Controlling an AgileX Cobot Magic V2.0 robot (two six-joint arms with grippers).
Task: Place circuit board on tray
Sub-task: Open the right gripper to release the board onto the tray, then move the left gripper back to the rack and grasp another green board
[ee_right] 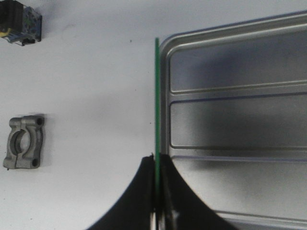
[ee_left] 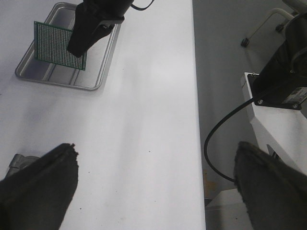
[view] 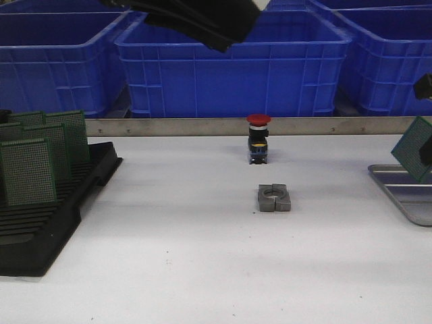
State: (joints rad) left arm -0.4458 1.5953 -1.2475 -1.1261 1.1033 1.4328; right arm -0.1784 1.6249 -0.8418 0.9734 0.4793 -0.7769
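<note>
The circuit board (ee_left: 56, 44) is hanging in the air above the tray (ee_left: 92, 85), held upright over the tray's rim on the side facing the grey clamp block (ee_right: 23, 142). The right gripper (ee_right: 157, 191) is pinching it: both dark fingers are pressing flat against the thin green edge, with no gap showing. In the front view the board (view: 410, 147) is tilting slightly above the tray (view: 412, 202), clear of its ribbed floor.

The clamp block (view: 274, 198) is lying on the white table (view: 189, 256), well apart from the tray, and a red-capped push button (view: 258, 138) is standing beyond the block. Further from the tray, a black slotted rack (view: 47, 216) is carrying more green boards (view: 28, 171). Blue bins (view: 229, 67) are lining the back.

The left gripper (ee_left: 153, 191) is hovering over bare table, jaws spread wide, gripping nothing.
</note>
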